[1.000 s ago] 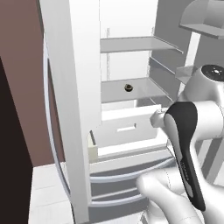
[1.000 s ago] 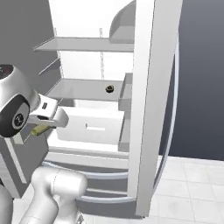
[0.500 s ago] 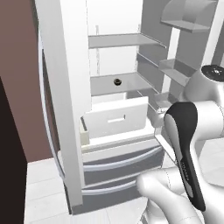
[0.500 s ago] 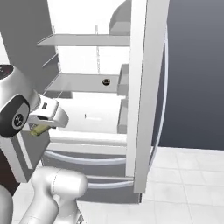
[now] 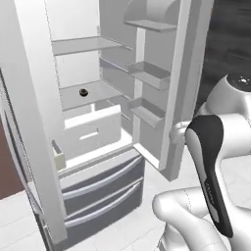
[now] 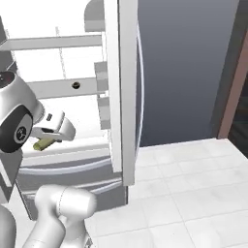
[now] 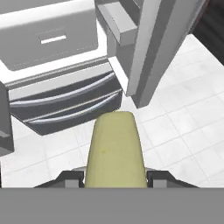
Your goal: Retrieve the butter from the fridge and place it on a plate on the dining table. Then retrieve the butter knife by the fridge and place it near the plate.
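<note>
Beyond, fridge [image 7: 65,65] stands open; fingers [image 7: 72,178] clamp butter [image 7: 114,151] between them.

No legible text, label, brand, number or sign appears in any of the three views. The tall grey stainless-steel French-door fridge [image 5: 103,191], standing open, bears no readable marking on its doors, shelves or drawers. A faint pale mark runs along the dark panel of the white robot arm [image 5: 212,188] in front of the fridge, too blurred to read.
</note>
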Motion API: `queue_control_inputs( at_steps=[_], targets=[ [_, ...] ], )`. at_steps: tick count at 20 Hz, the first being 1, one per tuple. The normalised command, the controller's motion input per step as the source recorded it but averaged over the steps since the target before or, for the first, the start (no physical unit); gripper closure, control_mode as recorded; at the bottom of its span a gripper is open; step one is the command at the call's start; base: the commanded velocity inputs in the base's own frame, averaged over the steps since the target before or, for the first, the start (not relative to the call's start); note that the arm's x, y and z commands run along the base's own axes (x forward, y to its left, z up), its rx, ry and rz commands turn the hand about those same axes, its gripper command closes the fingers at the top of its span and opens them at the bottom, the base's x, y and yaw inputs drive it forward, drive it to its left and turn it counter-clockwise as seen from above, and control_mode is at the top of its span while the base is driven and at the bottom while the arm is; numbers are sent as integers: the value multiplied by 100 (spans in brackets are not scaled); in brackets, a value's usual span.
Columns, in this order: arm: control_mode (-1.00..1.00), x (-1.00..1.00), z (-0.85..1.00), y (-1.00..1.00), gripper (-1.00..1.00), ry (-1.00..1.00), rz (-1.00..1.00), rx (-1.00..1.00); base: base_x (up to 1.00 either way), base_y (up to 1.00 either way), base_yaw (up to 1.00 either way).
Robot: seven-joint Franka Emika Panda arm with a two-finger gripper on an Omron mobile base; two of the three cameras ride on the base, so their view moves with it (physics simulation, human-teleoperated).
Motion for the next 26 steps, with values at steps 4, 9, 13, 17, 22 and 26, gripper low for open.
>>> queue_control_inputs(
  at_steps=[4, 9, 13, 17, 22, 26],
  targets=[
    [100, 0, 0, 0, 100, 0, 0, 0, -24, 0, -75],
    [100, 0, 0, 0, 100, 0, 0, 0, -2, 0, -81],
    [100, 0, 0, 0, 100, 0, 0, 0, 0, -1, -88],
    [100, 0, 0, 0, 100, 0, 0, 0, 0, -3, -87],
    [100, 0, 0, 0, 100, 0, 0, 0, 0, 0, -82],
    [100, 0, 0, 0, 100, 0, 0, 0, -17, -8, -70]
  ],
)
